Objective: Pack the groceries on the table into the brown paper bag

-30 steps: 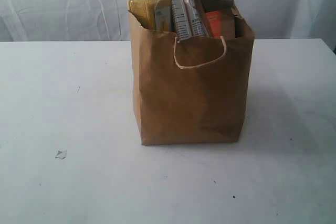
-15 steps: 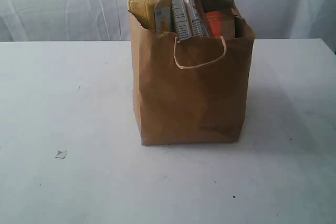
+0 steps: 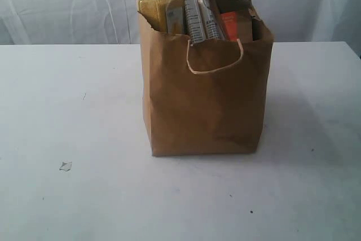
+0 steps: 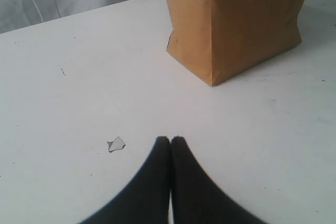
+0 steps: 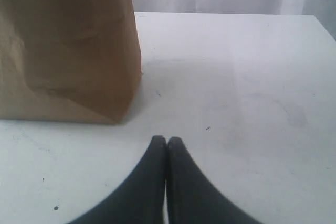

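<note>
Left gripper: black jaws pressed tip to tip, gripping nothing, low over the wide white tabletop. Just beyond its tips, slightly off-line, lies a small pale scrap that we cannot identify.

Right gripper: likewise closed and empty.

Farther ahead of both stands the tall brown kraft paper bag, upright. Above its rim we note the yellow-grain bottle with white cap, the long clear-and-navy noodle packet and the brown orange-labelled pouch.

No grocery shows on the table, so we judge packing finished and the arms parked clear. Anything deeper in the bag is hidden.
</note>
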Motion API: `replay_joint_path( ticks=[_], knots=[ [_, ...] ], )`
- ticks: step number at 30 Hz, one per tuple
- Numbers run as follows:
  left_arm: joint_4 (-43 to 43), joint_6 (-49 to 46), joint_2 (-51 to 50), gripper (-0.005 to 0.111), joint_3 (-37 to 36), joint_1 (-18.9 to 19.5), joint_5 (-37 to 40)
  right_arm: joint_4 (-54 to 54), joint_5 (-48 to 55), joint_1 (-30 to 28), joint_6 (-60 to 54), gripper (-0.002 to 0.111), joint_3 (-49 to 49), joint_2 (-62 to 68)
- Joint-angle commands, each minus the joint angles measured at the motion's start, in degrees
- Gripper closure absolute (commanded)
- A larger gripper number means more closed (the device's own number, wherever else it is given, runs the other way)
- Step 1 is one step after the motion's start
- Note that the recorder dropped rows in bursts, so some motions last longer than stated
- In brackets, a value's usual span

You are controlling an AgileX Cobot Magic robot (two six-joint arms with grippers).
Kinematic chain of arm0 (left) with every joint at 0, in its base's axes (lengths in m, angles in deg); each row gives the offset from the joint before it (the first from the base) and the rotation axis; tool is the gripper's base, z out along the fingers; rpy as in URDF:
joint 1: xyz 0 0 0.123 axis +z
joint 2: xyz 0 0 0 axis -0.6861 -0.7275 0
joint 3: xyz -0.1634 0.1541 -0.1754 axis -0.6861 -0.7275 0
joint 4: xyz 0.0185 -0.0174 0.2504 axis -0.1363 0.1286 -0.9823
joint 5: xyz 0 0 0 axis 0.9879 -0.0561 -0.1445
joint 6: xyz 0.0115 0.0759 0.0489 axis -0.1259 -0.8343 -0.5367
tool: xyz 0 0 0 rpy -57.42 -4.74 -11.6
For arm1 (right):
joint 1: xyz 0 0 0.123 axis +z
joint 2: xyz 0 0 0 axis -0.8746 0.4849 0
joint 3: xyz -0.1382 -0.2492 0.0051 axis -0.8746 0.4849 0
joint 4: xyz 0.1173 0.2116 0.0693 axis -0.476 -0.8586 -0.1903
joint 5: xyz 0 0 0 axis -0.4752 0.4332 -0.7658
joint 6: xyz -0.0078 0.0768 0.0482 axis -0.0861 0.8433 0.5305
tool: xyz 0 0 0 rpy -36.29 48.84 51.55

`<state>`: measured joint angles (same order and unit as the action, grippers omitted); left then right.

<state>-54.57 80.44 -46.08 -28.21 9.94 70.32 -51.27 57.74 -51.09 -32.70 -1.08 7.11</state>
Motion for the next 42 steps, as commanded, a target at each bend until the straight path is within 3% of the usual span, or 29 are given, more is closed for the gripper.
replay_joint_path(
  ticks=[1, 42],
  knots=[
    [0.2, 0.3, 0.3, 0.107, -0.2, 0.3, -0.1, 0.0, -0.2, -0.2, 0.2, 0.108, 0.3, -0.3],
    [0.2, 0.3, 0.3, 0.107, -0.2, 0.3, -0.1, 2.3, 0.1, -0.2, -4.6, 0.108, 0.3, -0.3]
  ],
)
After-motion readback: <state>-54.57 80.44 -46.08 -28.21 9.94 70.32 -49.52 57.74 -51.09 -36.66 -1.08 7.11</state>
